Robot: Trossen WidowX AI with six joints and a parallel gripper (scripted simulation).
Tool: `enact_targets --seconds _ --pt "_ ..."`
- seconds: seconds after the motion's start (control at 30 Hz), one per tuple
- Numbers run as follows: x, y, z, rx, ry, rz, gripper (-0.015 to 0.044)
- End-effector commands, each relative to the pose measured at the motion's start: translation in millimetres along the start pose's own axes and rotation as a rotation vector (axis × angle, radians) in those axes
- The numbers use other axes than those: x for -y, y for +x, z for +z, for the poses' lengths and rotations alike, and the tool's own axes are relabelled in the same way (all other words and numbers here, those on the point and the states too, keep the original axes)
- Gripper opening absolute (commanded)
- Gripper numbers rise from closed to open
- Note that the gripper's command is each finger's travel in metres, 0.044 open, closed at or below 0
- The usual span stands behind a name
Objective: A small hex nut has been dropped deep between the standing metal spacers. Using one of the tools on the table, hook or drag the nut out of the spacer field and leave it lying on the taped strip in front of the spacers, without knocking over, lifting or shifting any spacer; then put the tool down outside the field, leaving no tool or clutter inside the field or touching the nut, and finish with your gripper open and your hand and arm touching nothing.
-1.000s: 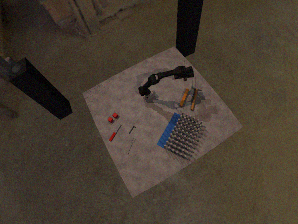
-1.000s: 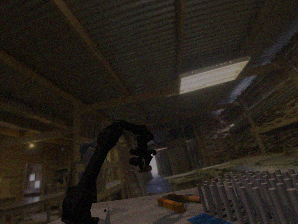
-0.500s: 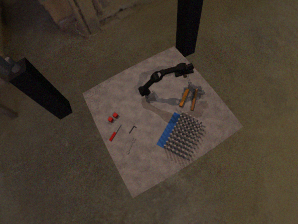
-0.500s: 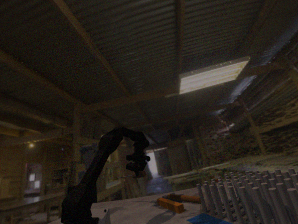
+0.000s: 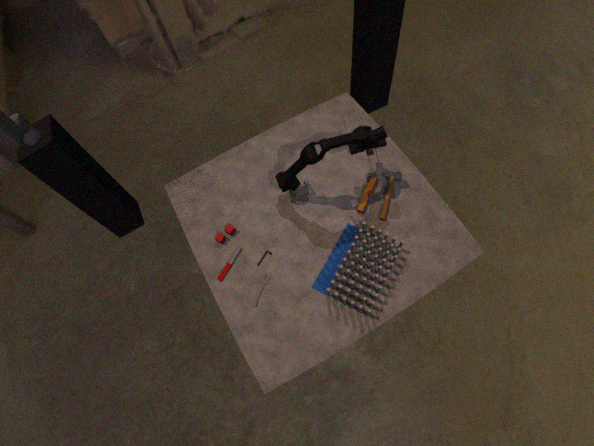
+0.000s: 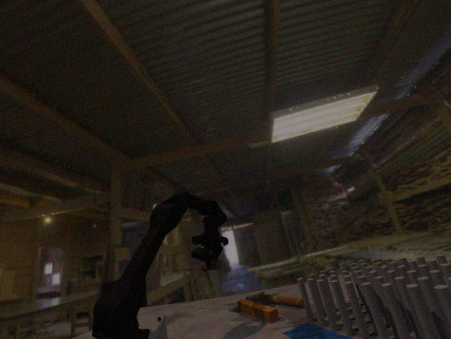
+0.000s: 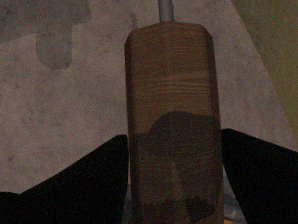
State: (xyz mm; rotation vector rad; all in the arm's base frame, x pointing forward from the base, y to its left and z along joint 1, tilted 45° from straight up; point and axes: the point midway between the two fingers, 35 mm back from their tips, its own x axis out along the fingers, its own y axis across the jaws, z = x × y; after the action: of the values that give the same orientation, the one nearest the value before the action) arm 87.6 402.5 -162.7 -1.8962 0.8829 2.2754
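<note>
My gripper (image 5: pixel 370 150) (image 6: pixel 209 264) (image 7: pixel 173 141) is shut on the wooden handle (image 7: pixel 172 75) of a tool. The tool's thin metal shaft (image 6: pixel 190 269) (image 7: pixel 166 10) sticks out beyond the handle; its far end is cut off in the wrist view. Gripper and tool are raised above the table's back right part, behind the spacers. The grey spacers (image 6: pixel 387 304) stand upright in a dense block, with the blue taped strip (image 5: pixel 336 256) (image 6: pixel 315 332) along one side. The hex nut cannot be made out in any view.
An orange block (image 5: pixel 367 195) (image 6: pixel 258 309) and a hammer (image 5: pixel 387 200) (image 6: pixel 285 300) lie between gripper and spacers. Across the table (image 5: pixel 295 345) lie two red cubes (image 5: pixel 229 229) (image 5: pixel 220 238), a red screwdriver (image 5: pixel 225 271), a hex key (image 5: pixel 264 257) and a thin forked tool (image 5: pixel 262 291).
</note>
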Motion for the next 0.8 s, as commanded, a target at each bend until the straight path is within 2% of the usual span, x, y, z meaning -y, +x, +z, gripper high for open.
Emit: enact_targets --seconds 0.0,0.77 --pt "0 3 0 0.006 -0.005 -0.002 0.0" --pt "-1 20 -8 0.005 -0.005 -0.003 0.0"
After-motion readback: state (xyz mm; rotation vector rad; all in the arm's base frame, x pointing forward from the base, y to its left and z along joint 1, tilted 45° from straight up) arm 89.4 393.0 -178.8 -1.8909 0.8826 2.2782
